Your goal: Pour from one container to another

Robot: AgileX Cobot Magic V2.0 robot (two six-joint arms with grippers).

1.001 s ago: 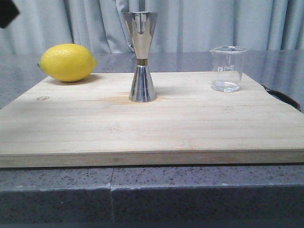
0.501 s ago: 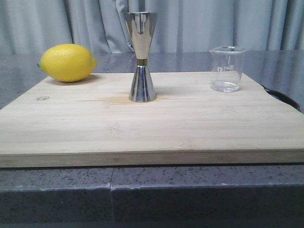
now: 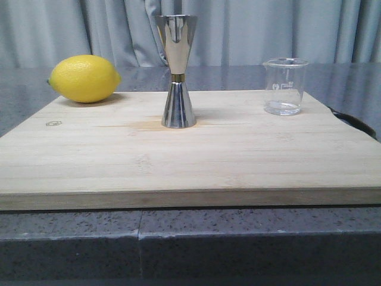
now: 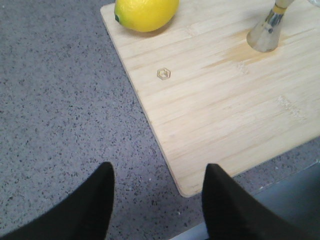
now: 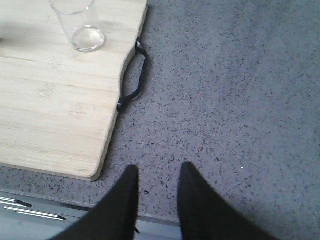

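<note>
A small clear glass beaker [image 3: 286,86] stands upright at the back right of the wooden board [image 3: 190,161]; it also shows in the right wrist view [image 5: 79,26]. The steel hourglass jigger [image 3: 177,71] with a brass band stands upright at the board's middle back, and its base shows in the left wrist view [image 4: 267,31]. My left gripper [image 4: 157,169] hangs open over the grey counter beside the board's near left corner, empty. My right gripper [image 5: 159,169] is open and empty over the counter off the board's right side. Neither gripper appears in the front view.
A yellow lemon [image 3: 84,78] lies at the board's back left corner. A black handle [image 5: 134,80] sticks out from the board's right edge. The speckled grey counter [image 5: 230,90] surrounds the board; its front edge drops off near both grippers. Grey curtains hang behind.
A dark shape at the upper left corner of the front view earlier has gone out of sight. The beaker, jigger and lemon have not moved.
</note>
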